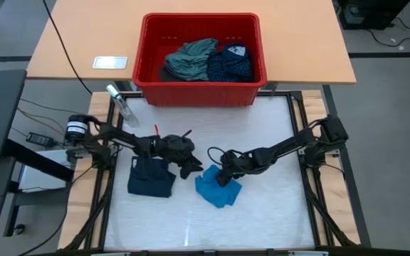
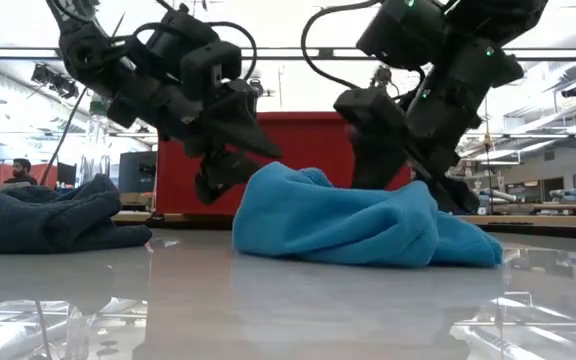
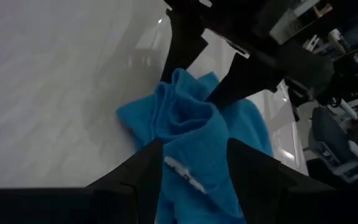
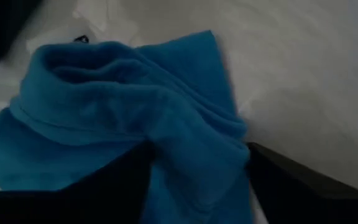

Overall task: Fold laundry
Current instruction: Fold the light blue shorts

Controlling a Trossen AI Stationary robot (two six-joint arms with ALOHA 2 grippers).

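A dark navy garment (image 1: pixel 150 178) lay folded at the table's left. Just right of it, the left gripper (image 1: pixel 191 168) hung at the bright blue garment's (image 1: pixel 217 188) left edge, its fingers (image 3: pixel 143 172) parted, blue cloth showing between them; a grip could not be told. The right gripper (image 1: pixel 224 175) pressed on the blue heap near the table's middle, fingers spread astride a fold. In the far red bin (image 1: pixel 199 88) lay a grey-green shirt (image 1: pixel 190 60) and a navy dotted piece (image 1: pixel 230 64).

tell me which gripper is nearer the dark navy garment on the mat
Left. The left gripper hovers at the right edge of the dark navy garment; the right gripper is farther off, over the bright blue cloth.
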